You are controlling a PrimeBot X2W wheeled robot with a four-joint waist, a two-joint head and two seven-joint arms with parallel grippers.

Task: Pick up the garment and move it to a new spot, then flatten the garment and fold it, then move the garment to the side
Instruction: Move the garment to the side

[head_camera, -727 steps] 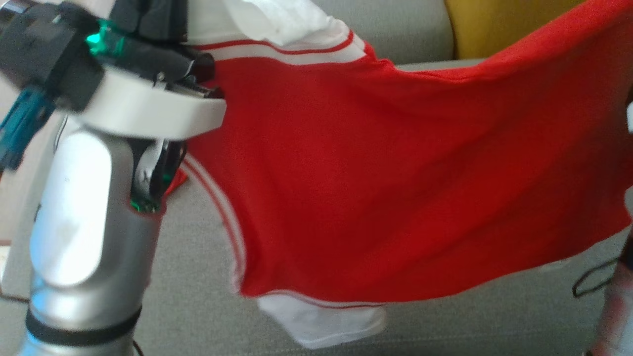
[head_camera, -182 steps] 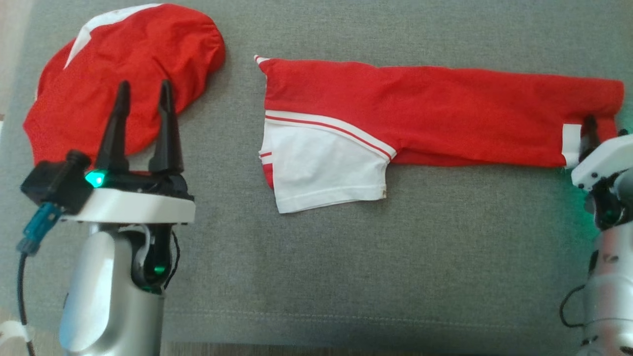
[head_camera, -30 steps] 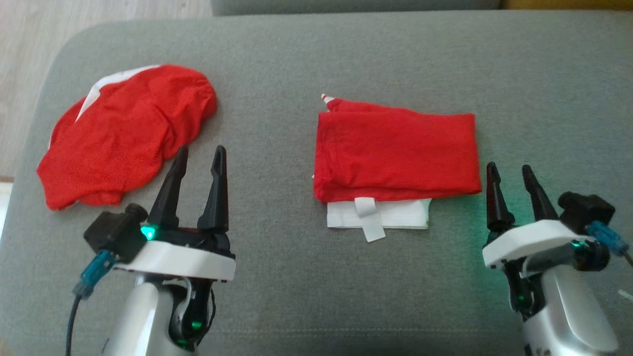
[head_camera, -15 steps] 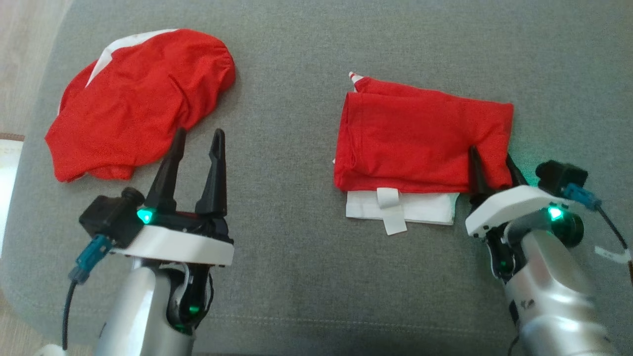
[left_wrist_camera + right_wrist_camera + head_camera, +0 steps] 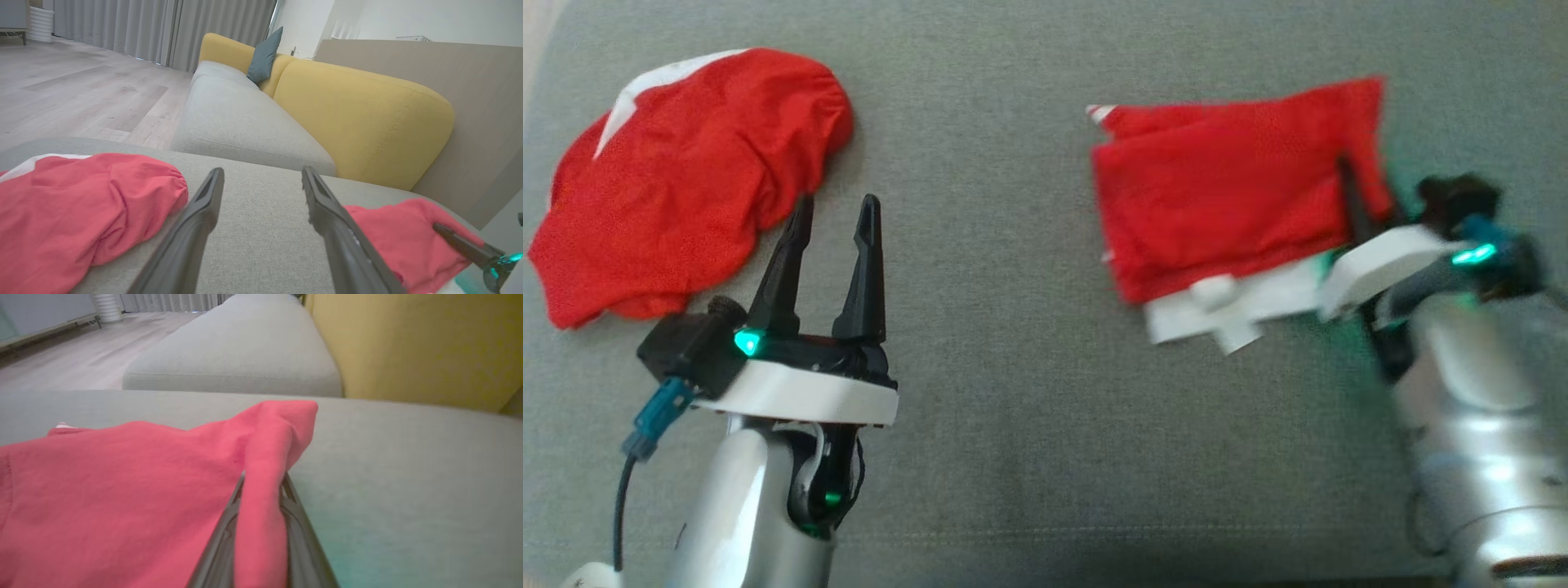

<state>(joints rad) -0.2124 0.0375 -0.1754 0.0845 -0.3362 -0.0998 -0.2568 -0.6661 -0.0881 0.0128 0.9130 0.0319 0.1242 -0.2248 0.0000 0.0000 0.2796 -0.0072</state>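
Head view looks down on a grey woven sofa seat [image 5: 1013,425], and I see the folded red garment [image 5: 1225,196] lying on it right of centre. A white layer and a small white tag [image 5: 1217,294] poke out along its near edge. That side of the picture is blurred. The right jaws are pinched nearly closed on the garment's right edge. In the right wrist view a ridge of red cloth stands up between the two fingers [image 5: 304,543], its corner raised off the cushion. The left jaws stand wide apart with nothing between them, over bare cushion. They are just beside a second, crumpled red cloth [image 5: 686,180] with a white patch at its far side, well apart from the folded one. Left wrist view gives me the room: a further grey seat cushion [image 5: 241,122] running away, with yellow backrests [image 5: 359,118] along it and a blue-grey pillow [image 5: 263,57] propped at the back. Beyond are a pale wood floor [image 5: 81,94], grey curtains [image 5: 163,28] and a white wall [image 5: 429,16].
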